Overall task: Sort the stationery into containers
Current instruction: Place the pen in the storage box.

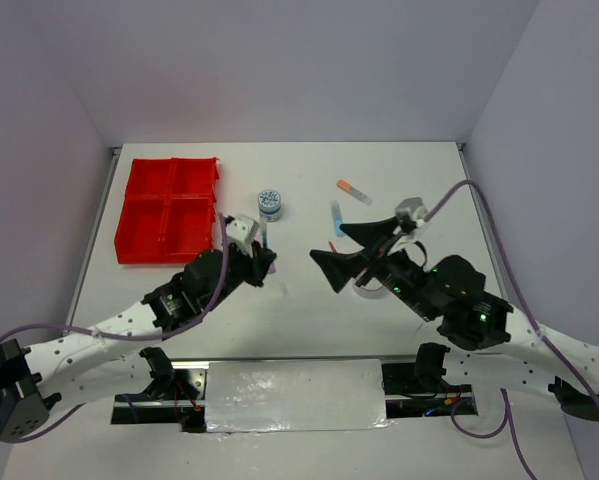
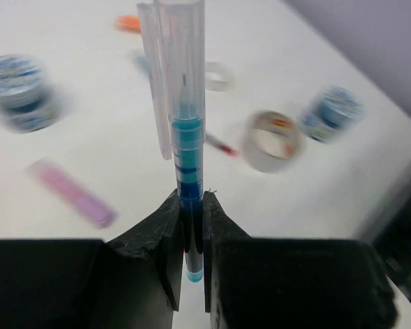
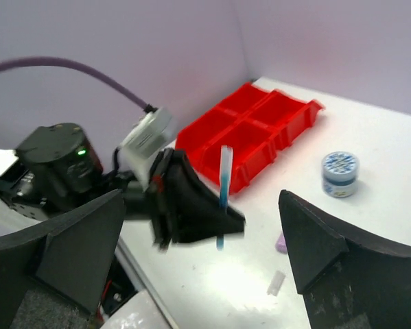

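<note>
left jaws: clamped on slim clear-capped blue pen (image 2: pixel 189 157) | right jaws: wide apart, empty

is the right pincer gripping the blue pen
No, the blue pen is clamped in the left pincer, while the right pincer stands wide open and empty.

Bright red plastic four-compartment tray (image 1: pixel 167 198); thin clear plastic pen (image 2: pixel 189 137), blue ink inside; round tub (image 1: pixel 270 204), blue-and-white patterned lid; short purple marker (image 2: pixel 71 193); white desk (image 1: pixel 309 310).
</note>
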